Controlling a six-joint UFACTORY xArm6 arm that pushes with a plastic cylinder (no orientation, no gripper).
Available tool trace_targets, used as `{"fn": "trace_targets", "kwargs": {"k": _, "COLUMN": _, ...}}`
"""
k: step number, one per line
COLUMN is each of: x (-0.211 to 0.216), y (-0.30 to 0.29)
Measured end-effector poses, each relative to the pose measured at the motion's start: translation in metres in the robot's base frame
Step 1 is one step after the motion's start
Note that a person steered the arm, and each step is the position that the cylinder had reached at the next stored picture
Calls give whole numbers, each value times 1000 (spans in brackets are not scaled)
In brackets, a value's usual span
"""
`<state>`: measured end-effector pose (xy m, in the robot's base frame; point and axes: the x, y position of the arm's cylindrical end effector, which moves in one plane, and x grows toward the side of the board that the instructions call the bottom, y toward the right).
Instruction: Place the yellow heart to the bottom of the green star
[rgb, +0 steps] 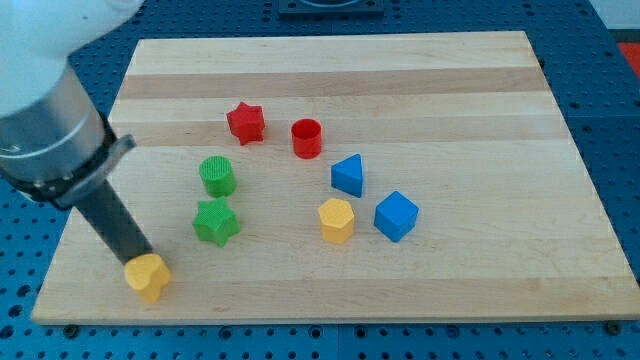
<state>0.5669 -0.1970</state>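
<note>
The yellow heart (147, 277) lies near the board's bottom left corner. The green star (215, 222) sits up and to the right of it, about a block's width away. My tip (143, 257) comes down from the view's upper left and rests against the heart's top edge. The rod's very end is partly hidden behind the heart.
A green cylinder (217, 176) stands just above the star. A red star (245, 123) and a red cylinder (307, 138) lie higher up. A blue triangular block (348, 175), a yellow hexagon (336, 221) and a blue cube (396, 216) sit to the right. The board's bottom edge (330, 318) is close below the heart.
</note>
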Motion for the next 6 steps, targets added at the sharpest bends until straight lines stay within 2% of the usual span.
{"fn": "trace_targets", "kwargs": {"k": 2, "x": 27, "y": -47}}
{"fn": "trace_targets", "kwargs": {"k": 3, "x": 47, "y": -21}}
{"fn": "trace_targets", "kwargs": {"k": 5, "x": 47, "y": 52}}
{"fn": "trace_targets", "kwargs": {"k": 6, "x": 44, "y": 65}}
